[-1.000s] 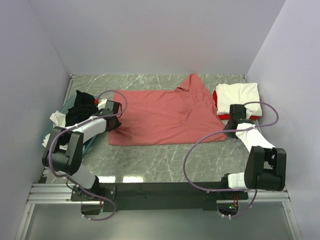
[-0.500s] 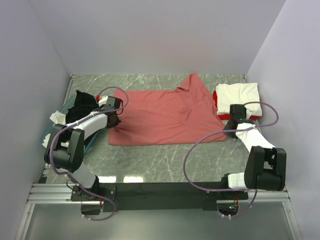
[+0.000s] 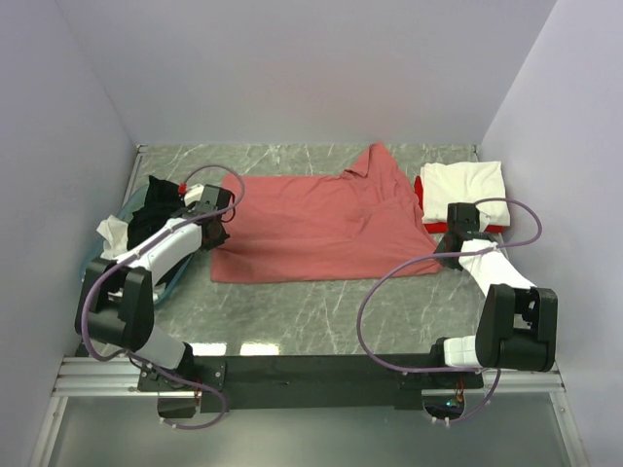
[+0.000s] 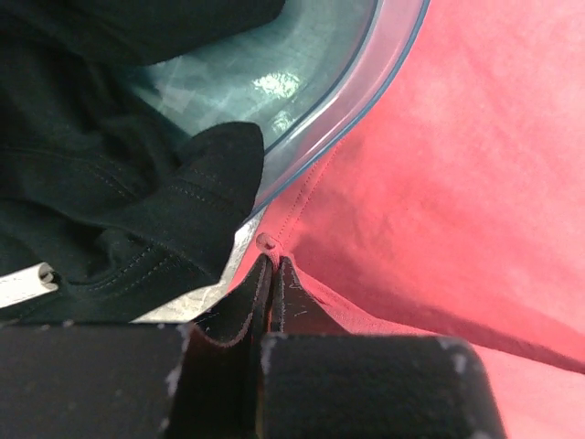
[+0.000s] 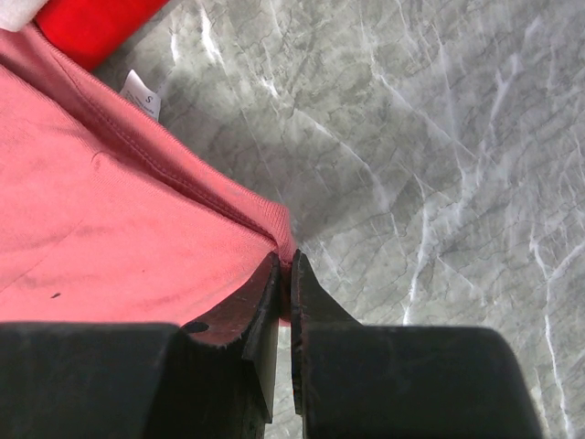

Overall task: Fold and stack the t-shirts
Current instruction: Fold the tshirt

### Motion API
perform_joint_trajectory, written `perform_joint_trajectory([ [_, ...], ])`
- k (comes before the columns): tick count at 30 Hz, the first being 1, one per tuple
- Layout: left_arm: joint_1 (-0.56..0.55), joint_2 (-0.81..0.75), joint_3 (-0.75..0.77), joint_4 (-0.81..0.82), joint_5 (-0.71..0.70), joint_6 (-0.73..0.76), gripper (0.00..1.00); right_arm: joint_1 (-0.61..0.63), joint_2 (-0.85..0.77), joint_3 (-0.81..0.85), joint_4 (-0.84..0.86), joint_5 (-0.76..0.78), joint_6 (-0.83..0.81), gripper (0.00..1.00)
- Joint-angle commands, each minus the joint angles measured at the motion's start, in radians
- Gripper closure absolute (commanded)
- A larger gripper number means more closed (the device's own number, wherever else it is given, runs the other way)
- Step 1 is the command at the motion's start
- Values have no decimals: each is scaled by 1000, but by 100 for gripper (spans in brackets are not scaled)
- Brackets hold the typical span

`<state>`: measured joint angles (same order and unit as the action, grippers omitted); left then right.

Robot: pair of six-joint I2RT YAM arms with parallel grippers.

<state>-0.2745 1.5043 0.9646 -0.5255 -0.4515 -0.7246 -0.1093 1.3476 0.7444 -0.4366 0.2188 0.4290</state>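
Top external view: a salmon-pink shirt lies spread on a marble table. At the shirt's left edge, the left gripper is clamped tight on the hem, just beside a teal basin holding a black shirt. At the shirt's near right corner, the right gripper pinches the cloth. Just right of it, a folded cream-white shirt rests on a red shirt.
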Motion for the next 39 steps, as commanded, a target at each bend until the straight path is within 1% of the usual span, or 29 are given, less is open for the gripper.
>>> perform_joint_trajectory([
  [1, 4, 3, 52, -38, -68, -1, 99, -9, -4, 0, 2, 27, -6, 98],
  [5, 4, 86, 106, -45, -96, 14, 98, -10, -10, -2, 2, 25, -7, 98],
  [6, 4, 109, 140, -54, -104, 22, 98, -10, -7, -2, 4, 25, -7, 98],
  [7, 4, 155, 158, -60, -111, 24, 97, -10, -7, -4, 2, 24, -7, 98],
  [9, 4, 195, 199, -62, -116, 39, 95, -10, -5, -2, 4, 24, -7, 98],
  [11, 4, 241, 226, -73, -119, 45, 80, -10, -4, -2, 4, 22, -7, 98],
  [12, 4, 252, 247, -82, -131, 47, 66, -10, -4, -2, 2, 22, -9, 98],
  [14, 4, 264, 279, -94, -144, 47, 52, -10, -4, 0, 4, 21, -9, 98],
  [15, 4, 260, 286, -99, -150, 48, 47, -10, -2, -2, 4, 17, -9, 98],
  [16, 3, 242, 289, -90, -151, 50, 40, -9, -2, 0, 4, 19, -9, 98],
  [17, -3, 226, 284, -84, -153, 51, 36, -10, -1, 0, 2, 19, -9, 98],
  [18, -8, 211, 280, -73, -156, 54, 30, -10, 1, 1, 4, 17, -9, 98],
  [21, -37, 152, 246, -44, -159, 51, 27, -10, 2, 3, 4, 16, -7, 98],
  [25, -77, 113, 200, -10, -116, 50, 26, -10, 5, 3, 2, 17, -9, 98],
  [26, -87, 111, 182, 4, -86, 48, 26, -10, 5, 4, 2, 16, -9, 99],
  [30, -127, 119, 146, 33, -35, 36, 26, -9, 4, 0, 6, 16, -9, 99],
  [37, -274, 135, 77, 111, 59, -4, 26, -4, -13, -5, 2, 22, -7, 99],
  [39, -282, 134, 31, 131, 83, -18, 26, 0, -19, -7, 1, 28, -6, 99],
])
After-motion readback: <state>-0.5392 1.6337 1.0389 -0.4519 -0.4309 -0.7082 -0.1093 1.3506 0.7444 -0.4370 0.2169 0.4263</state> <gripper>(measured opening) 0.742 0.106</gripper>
